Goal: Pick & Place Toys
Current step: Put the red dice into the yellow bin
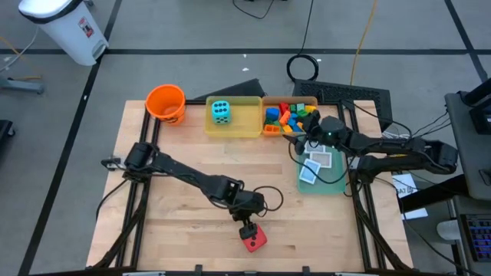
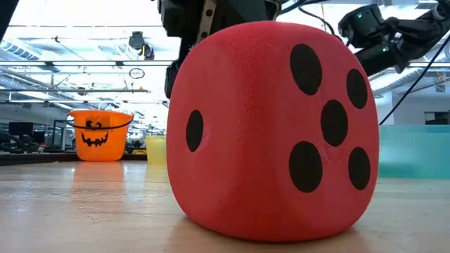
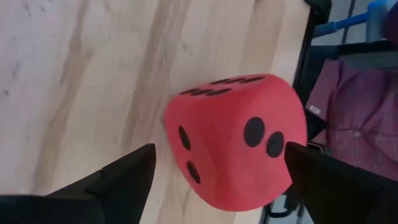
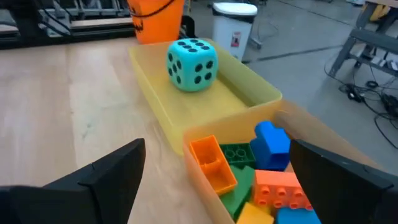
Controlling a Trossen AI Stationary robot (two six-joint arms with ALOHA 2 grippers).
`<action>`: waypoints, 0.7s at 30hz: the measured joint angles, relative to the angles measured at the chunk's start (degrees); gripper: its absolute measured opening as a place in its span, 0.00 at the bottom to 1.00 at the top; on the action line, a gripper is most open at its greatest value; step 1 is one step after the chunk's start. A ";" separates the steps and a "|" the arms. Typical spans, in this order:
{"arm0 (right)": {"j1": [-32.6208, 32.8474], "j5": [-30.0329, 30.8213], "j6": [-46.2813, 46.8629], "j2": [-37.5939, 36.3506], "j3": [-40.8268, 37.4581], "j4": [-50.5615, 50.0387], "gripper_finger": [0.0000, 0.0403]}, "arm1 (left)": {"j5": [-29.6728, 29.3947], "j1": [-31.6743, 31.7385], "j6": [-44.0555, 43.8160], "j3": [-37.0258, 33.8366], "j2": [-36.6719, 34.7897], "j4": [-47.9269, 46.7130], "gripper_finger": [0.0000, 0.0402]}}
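Note:
A red soft die with black pips rests on the wooden table near its near edge; it fills the low view. My left gripper hangs over it, open, one finger on either side of the die, touching nothing. The cyan die sits in the yellow tray. Several coloured bricks fill the orange tray. White cards lie in the green tray. My right gripper is open and empty above the orange tray, with the bricks ahead of it.
An orange bucket stands at the table's far left, beside the yellow tray. The three trays line the far and right side. Cables trail beside both arms. Bare wood spreads across the table's middle and left.

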 joint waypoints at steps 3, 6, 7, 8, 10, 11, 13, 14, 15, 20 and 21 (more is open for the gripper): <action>0.81 0.00 0.15 -1.32 -0.02 -0.11 0.91 | 0.68 -0.80 -0.71 0.00 0.43 1.90 0.90; 1.43 0.02 0.17 -2.61 0.00 0.03 0.91 | 0.56 -1.58 -2.26 0.00 0.43 2.01 0.89; 1.58 0.02 0.17 -3.05 -0.01 -0.22 0.91 | 0.36 -1.89 -2.86 0.00 0.43 1.91 0.89; 1.76 0.03 0.17 -3.35 -0.02 -0.22 0.91 | 0.04 -2.13 -3.53 0.00 0.43 1.73 0.88; 2.01 0.04 0.17 -4.09 0.00 -0.37 0.91 | -0.84 -2.59 -4.70 0.00 0.43 1.77 0.88; 2.01 0.04 0.18 -4.38 0.00 -0.49 0.91 | -1.21 -2.77 -5.01 0.01 0.59 2.06 0.87; 2.01 0.04 0.22 -4.77 0.00 -0.76 0.91 | -2.20 -3.00 -4.91 0.07 1.09 2.99 0.86; 2.01 0.18 0.22 -4.87 0.00 -0.90 0.91 | -2.67 -3.03 -4.69 0.04 1.37 3.23 0.86; 2.01 0.21 0.22 -4.94 0.00 -1.00 0.91 | -2.94 -3.01 -4.47 0.04 1.90 3.96 0.85; 2.01 0.23 0.42 -4.93 0.00 -0.92 0.91 | -3.22 -3.22 -4.80 0.17 3.53 5.97 0.80; 2.01 0.21 0.42 -4.93 -0.02 -0.98 0.91 | -3.23 -3.23 -4.80 0.19 3.60 5.71 0.78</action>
